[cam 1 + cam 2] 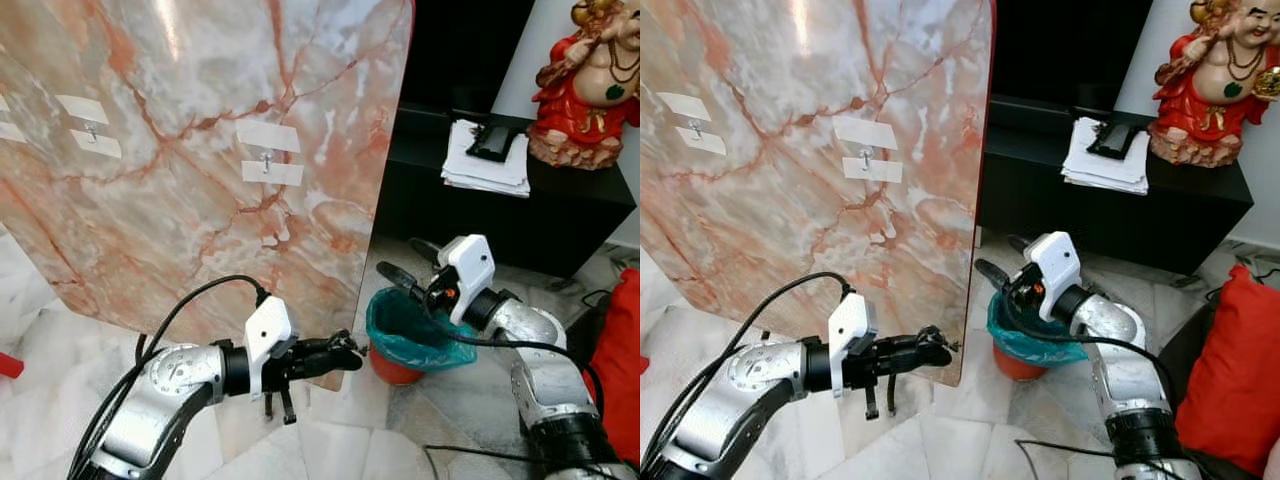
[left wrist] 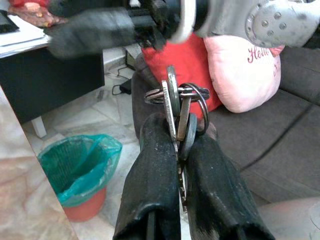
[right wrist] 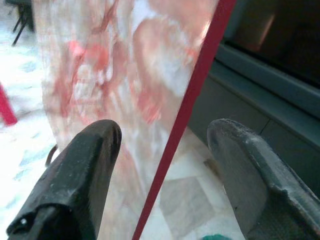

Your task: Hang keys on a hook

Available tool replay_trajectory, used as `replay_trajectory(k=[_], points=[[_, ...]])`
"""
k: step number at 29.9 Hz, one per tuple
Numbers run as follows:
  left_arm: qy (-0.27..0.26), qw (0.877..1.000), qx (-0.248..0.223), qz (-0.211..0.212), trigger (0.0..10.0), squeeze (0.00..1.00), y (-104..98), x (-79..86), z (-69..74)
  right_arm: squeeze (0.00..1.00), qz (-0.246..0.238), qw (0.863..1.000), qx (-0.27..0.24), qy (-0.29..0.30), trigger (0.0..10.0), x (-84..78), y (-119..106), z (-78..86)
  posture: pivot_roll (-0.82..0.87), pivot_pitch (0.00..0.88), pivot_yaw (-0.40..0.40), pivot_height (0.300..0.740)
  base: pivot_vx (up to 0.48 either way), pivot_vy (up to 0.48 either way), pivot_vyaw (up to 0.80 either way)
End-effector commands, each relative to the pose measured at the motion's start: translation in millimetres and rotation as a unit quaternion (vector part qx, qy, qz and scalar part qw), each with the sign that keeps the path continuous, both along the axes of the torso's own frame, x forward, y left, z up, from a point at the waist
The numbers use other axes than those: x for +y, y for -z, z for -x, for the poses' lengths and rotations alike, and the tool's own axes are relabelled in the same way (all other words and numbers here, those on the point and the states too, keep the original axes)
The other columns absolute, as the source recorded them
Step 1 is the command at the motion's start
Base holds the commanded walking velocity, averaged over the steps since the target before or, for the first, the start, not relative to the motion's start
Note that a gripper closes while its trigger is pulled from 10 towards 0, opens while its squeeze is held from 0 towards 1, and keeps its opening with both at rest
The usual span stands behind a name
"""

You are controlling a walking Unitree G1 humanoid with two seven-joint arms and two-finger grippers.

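Observation:
A bunch of keys (image 2: 181, 102) on a metal ring is pinched between the black fingers of my left gripper (image 1: 345, 352), which is shut on it low in front of the marble board (image 1: 180, 200). Two small metal hooks are taped to the board: one (image 1: 266, 158) at the upper middle, well above the keys, and another (image 1: 92, 130) at the far left. My right gripper (image 1: 408, 264) is open and holds nothing. It hovers beside the board's red right edge (image 3: 187, 107), above the bin.
A red bin with a teal bag (image 1: 412, 338) stands on the floor right of the board. Behind it a black cabinet (image 1: 570, 215) carries papers (image 1: 487, 155) and a red statue (image 1: 590, 80). A red cushion (image 1: 620, 370) lies at the far right.

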State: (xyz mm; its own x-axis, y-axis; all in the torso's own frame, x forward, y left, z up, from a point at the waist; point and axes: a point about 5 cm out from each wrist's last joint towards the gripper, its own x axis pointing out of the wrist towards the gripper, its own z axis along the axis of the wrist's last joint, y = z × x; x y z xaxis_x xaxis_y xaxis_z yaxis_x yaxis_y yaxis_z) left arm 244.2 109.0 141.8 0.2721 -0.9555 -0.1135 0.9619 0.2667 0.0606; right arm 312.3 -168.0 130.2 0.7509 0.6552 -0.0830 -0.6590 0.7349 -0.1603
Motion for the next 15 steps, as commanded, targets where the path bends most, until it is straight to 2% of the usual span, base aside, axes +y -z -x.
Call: replay_trajectory(k=[1,4,8,11,15], points=[[-0.002,1.0,-0.01,0.009,10.0,0.0,-7.5,-0.4,-2.2,0.0,0.017,1.0,0.0,-0.006,10.0,-2.1,-2.4,2.6,-0.02,0.067,-0.024,0.74,0.0,0.0,0.0],[-0.028,0.999,-0.026,0.014,10.0,0.0,-11.3,0.4,-7.6,0.0,0.04,0.999,0.005,0.002,10.0,-7.7,-2.7,3.0,-0.02,0.069,-0.025,0.74,0.0,0.0,0.0],[-0.043,0.998,-0.037,0.015,10.0,0.0,-13.5,1.5,-11.0,0.0,0.043,0.999,0.005,0.003,10.0,-9.6,-5.4,3.1,-0.02,0.069,-0.025,0.74,0.0,0.0,0.0],[-0.07,0.996,-0.047,0.006,10.0,0.0,-10.1,3.6,-17.6,0.0,0.037,0.999,-0.006,-0.031,10.0,-4.2,-11.7,7.6,-0.02,0.068,-0.024,0.74,0.0,0.0,0.0],[-0.071,0.997,-0.041,0.006,10.0,0.0,-7.7,2.2,-17.8,0.0,0.037,0.998,-0.009,-0.045,10.0,-1.8,-15.9,10.2,-0.02,0.068,-0.024,0.74,0.0,0.0,0.0]])
